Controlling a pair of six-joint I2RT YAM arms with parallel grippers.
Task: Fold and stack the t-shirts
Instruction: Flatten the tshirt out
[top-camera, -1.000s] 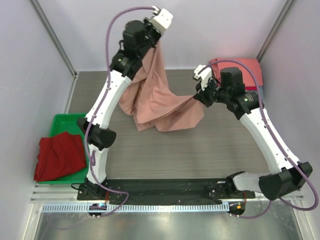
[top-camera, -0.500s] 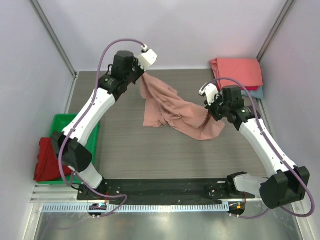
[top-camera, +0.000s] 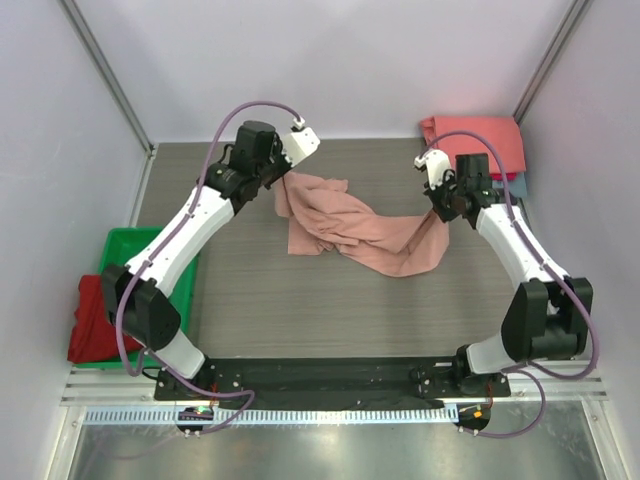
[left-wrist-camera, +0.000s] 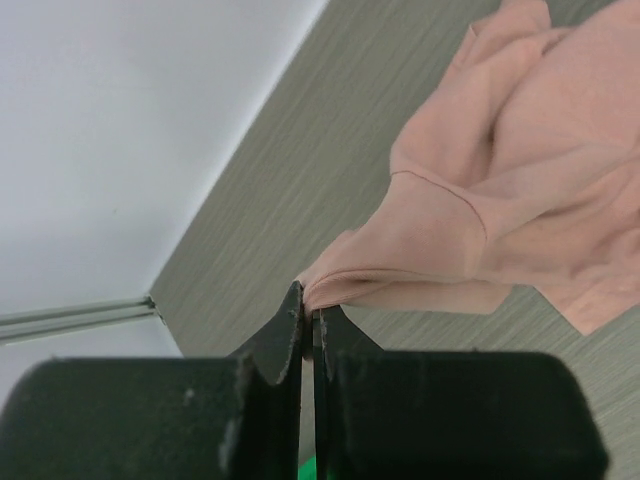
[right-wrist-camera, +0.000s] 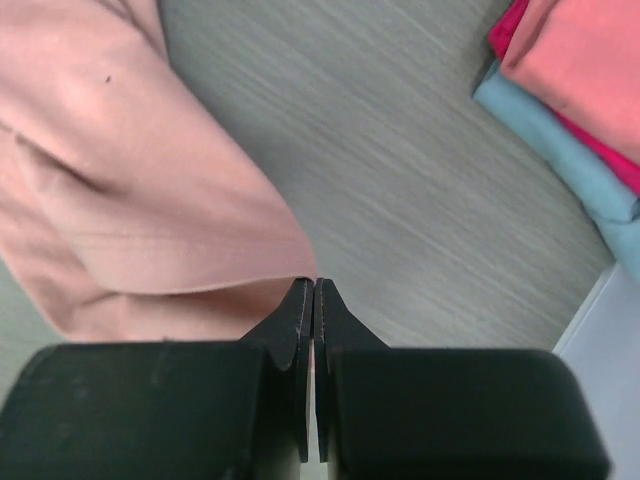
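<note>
A dusty-pink t-shirt (top-camera: 345, 230) lies crumpled and stretched across the middle of the table. My left gripper (top-camera: 283, 180) is shut on its far-left corner; in the left wrist view the fabric edge (left-wrist-camera: 345, 280) is pinched at the gripper (left-wrist-camera: 308, 303). My right gripper (top-camera: 440, 213) is shut on the shirt's right corner, whose hem (right-wrist-camera: 200, 280) meets the gripper (right-wrist-camera: 314, 285) in the right wrist view. Folded coral-red (top-camera: 480, 138) and blue-grey (top-camera: 508, 186) t-shirts are stacked at the back right. A dark red t-shirt (top-camera: 95, 320) lies in the tray.
A green plastic tray (top-camera: 130, 245) sits at the left table edge, partly behind my left arm. White walls close the back and sides. The folded stack (right-wrist-camera: 575, 95) lies close to the right of my right gripper.
Both grippers have come down and spread apart, lowering the hanging pink shirt onto the table; the right gripper has moved right, toward the folded stack.
</note>
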